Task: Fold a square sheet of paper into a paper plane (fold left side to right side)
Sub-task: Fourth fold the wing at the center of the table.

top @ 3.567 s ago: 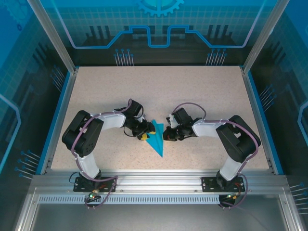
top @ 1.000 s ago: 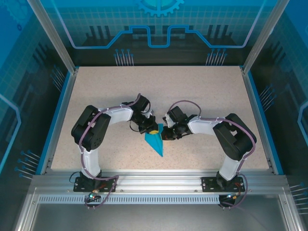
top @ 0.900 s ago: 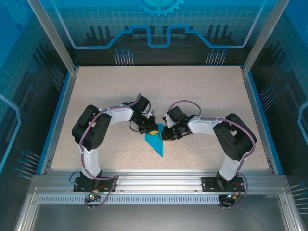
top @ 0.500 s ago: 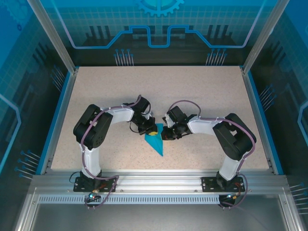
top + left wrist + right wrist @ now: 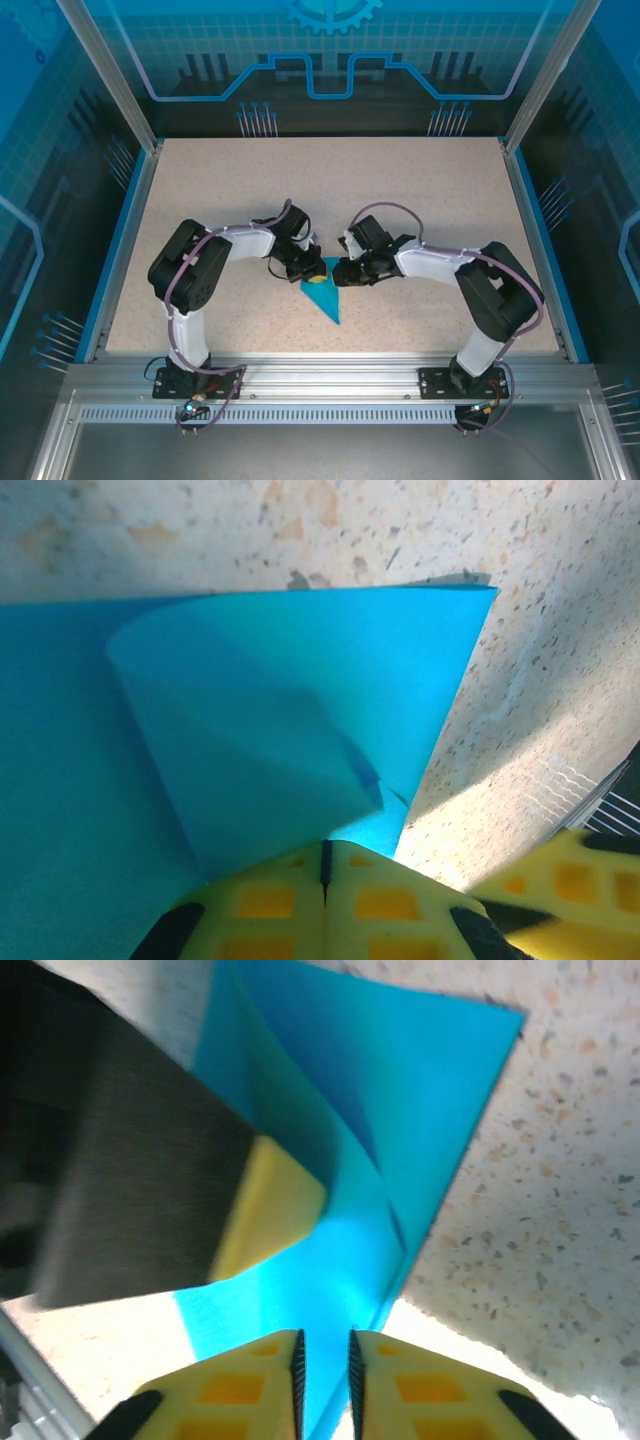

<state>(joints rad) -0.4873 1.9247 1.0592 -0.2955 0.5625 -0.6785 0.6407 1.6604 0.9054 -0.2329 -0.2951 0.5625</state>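
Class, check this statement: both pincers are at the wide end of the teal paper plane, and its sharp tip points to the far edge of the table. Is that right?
Not quite. The top external view shows the paper plane with its sharp tip pointing to the near edge of the table, not the far one. The rest holds: the left pincer and the right pincer are both at its wide end.

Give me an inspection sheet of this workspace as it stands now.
Surface: speckled beige table.
Job's things: teal paper plane, partly folded, at the table's centre, sharp tip toward the arm bases, one flap curling up.
Clutter: nothing seen.
Pincers: left pincer shut, tip on the plane's wide end; right pincer slightly apart, over the plane's edge.
Cables: purple cables looped along both arms, off the plane.
Surroundings: aluminium frame in front, blue-lit panels behind.
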